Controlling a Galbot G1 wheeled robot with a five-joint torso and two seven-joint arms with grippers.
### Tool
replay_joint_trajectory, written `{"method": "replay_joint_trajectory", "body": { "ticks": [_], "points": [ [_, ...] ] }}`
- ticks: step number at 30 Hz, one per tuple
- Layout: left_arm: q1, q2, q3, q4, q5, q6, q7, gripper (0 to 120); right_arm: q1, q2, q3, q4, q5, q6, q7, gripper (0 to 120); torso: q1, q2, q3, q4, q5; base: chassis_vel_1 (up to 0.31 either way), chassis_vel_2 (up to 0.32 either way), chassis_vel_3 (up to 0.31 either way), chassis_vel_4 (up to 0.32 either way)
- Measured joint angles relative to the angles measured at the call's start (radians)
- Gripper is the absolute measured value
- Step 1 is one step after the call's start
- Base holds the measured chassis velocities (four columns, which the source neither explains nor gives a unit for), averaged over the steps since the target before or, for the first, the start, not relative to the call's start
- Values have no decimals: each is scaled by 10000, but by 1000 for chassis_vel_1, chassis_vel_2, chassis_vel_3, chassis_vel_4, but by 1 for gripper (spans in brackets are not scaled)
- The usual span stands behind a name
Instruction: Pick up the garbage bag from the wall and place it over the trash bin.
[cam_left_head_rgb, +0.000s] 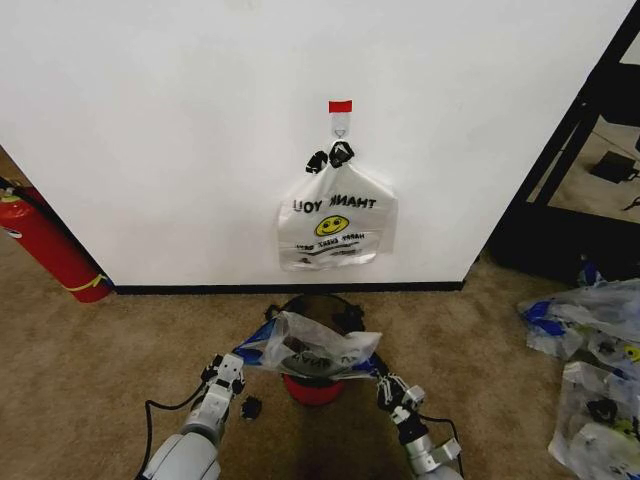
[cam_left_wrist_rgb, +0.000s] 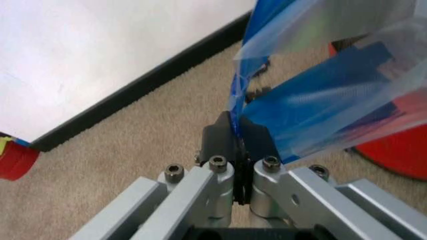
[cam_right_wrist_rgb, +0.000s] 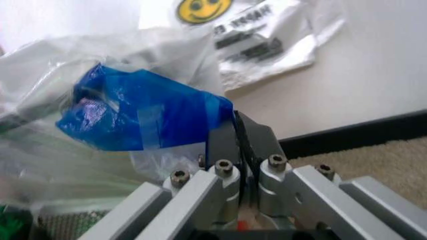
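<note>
Pincers on both arms are clamped on the blue tape tabs of the garbage bag (cam_left_head_rgb: 318, 347): the left pincer (cam_left_head_rgb: 243, 358) has its fingers together on one tab (cam_left_wrist_rgb: 313, 107), the right pincer (cam_left_head_rgb: 381, 372) is pressed on the other tab (cam_right_wrist_rgb: 143, 115). Between the two pincers the bag hangs stretched, just above the trash bin (cam_left_head_rgb: 314, 384), whose black mesh rim and red base show under the plastic. To do this step well, I judge that both arms should keep the mouth pulled wide and level, come down together, and let the film pass outside the rim on each side; if one arm goes lower first, the thin plastic may slip off or fold into the bin. The long axis of the bag now runs from one pincer to the other, across the bin, and its mouth seems to face down, though the film is crumpled and I cannot be sure. Beyond the pincers, a similar smiley bag (cam_left_head_rgb: 336, 220) hangs on the white wall (cam_left_head_rgb: 150, 120).
</note>
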Motion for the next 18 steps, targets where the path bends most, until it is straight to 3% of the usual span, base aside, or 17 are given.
{"method": "replay_joint_trajectory", "body": {
  "ticks": [8,11,18],
  "points": [
    [453,90,46,-253,136,-48,27,0,-388,-100,56,469,-53,-41,-290,0,0,0,0,0,1,0,0,0,0],
    [749,189,-36,-529,156,-45,212,10,-575,-246,218,701,-397,-41,-517,4,0,0,-1,-1,0,0,0,0,0],
    [2097,814,-767,-1635,1379,-217,1186,38,-1308,-1023,1523,1630,-1373,-401,-1902,33,0,0,-2,0,2,0,0,0,0]
  ]
}}
